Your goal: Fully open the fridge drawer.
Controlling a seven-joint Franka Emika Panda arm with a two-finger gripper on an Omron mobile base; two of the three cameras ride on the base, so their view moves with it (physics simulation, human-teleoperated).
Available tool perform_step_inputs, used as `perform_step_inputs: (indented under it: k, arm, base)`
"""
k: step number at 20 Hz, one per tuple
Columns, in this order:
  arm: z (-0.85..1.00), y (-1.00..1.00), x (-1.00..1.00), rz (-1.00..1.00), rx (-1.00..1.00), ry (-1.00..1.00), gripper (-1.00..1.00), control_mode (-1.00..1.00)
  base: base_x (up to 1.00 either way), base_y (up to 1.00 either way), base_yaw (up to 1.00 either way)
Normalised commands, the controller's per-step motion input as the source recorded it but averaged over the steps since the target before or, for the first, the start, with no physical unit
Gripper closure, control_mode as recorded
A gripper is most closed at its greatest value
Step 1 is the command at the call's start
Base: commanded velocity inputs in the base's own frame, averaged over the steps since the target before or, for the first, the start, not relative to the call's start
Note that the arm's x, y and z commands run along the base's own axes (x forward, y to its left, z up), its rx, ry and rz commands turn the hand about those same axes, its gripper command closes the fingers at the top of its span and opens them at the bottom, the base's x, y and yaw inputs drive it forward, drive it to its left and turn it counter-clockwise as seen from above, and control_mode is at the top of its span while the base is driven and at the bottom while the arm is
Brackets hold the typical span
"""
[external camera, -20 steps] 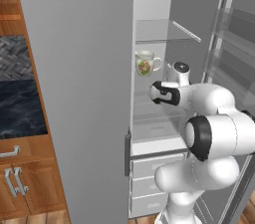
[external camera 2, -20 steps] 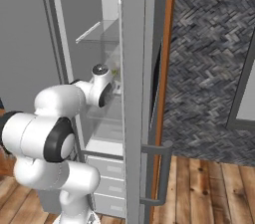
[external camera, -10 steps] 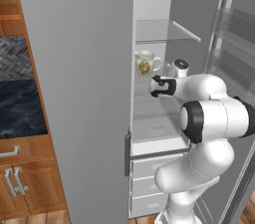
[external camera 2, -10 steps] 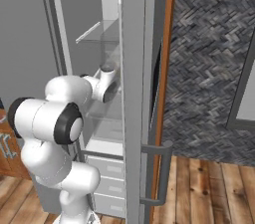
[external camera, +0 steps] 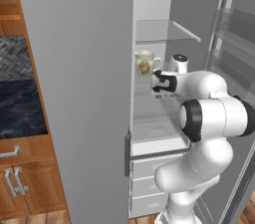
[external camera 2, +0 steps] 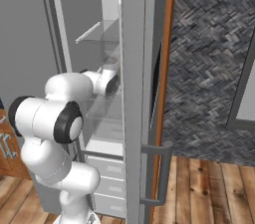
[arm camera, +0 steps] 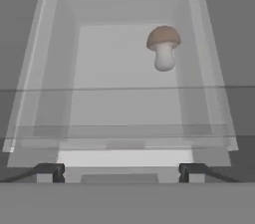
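Observation:
The fridge drawer is a wide translucent pale-grey bin with clear walls, seen from above in the hand view. A brown-capped mushroom lies in its far right part. My gripper hangs open just in front of the drawer's near rim, its fingertips set wide apart and holding nothing. In the left base view the gripper points down inside the fridge over the drawer. From the right base view, the hand is half hidden behind the fridge door.
A flowered mug stands on the shelf just left of the hand. A glass shelf is above. Opaque white drawer fronts stack below. The open fridge door with its handle stands at the right.
The arm's elbow has moved forward toward the fridge and risen. The hand has shifted slightly left and up inside the fridge. The drawer has not visibly moved.

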Motion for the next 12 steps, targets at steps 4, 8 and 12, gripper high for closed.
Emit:
perform_step_inputs:
  k: [4,8,12]
  arm:
    - [-0.87,0.0,-0.94,-0.02,0.0,0.15,-1.0,-1.0]
    - [-0.92,0.0,-1.0,0.0,0.0,0.1,-1.0,-1.0]
    - [-0.98,0.0,-1.0,0.0,0.0,0.06,-1.0,-1.0]
  base:
    - [0.0,0.0,0.0]
    - [0.0,0.0,0.0]
    - [0.0,0.0,0.0]
